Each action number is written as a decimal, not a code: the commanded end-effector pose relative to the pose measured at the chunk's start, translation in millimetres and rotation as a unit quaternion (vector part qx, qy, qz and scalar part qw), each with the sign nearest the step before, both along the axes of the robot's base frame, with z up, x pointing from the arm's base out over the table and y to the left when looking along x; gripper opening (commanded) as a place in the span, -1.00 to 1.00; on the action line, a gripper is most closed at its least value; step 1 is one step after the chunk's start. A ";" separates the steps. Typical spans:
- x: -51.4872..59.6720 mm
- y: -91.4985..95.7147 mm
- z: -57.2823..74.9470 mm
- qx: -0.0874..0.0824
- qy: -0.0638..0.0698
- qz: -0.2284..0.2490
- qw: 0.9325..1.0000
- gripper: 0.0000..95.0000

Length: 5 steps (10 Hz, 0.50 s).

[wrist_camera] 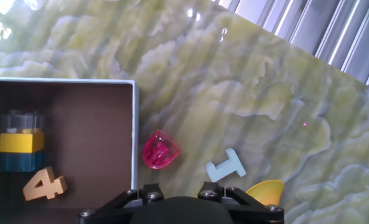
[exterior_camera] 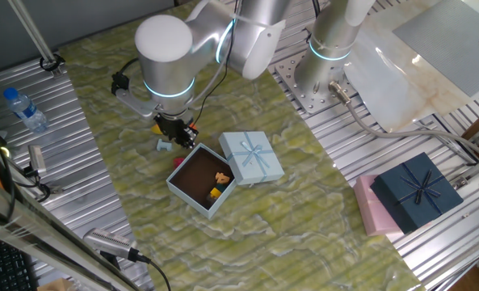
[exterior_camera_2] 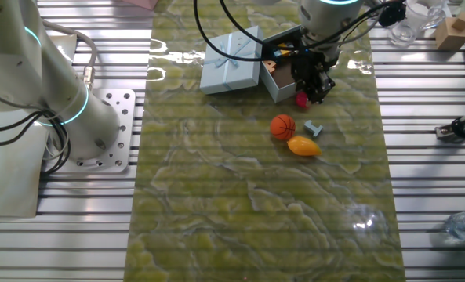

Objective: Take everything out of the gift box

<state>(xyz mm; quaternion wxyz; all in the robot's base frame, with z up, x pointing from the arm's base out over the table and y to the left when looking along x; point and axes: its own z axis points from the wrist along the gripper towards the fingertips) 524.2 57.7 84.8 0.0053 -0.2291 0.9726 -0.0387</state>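
Inside the gift box (wrist_camera: 78, 118), at ten o'clock from the empty, spread fingers (wrist_camera: 180, 198), lie the number four (wrist_camera: 44, 184) and stacked bricks (wrist_camera: 21, 142).

Non-task items: dark navy box with bow (exterior_camera: 413, 191) resting on a pink box (exterior_camera: 368, 212); plastic water bottle (exterior_camera: 25, 110) standing on the slatted metal table (exterior_camera: 53, 153); green marbled mat (exterior_camera_2: 248, 204).

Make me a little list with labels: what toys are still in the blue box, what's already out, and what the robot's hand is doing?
Box: small pale-blue cardboard gift box, open, brown inside
Lid: pale-blue lid with ribbon bow, beside the box
Still inside: stacked yellow and blue toy bricks; tan wooden number 4
Already out: orange toy basketball; yellow-orange mango-like fruit; magenta see-through piece; pale-blue number 1
Hand: over the mat next to the box; fingers apart and empty
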 end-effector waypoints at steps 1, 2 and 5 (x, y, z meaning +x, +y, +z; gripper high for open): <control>-53.1 63.5 26.3 0.041 -0.002 -0.105 0.994 -0.60; -54.0 58.8 28.1 0.040 0.001 -0.102 0.994 -0.60; -56.0 56.3 29.8 0.042 0.003 -0.099 0.994 -0.60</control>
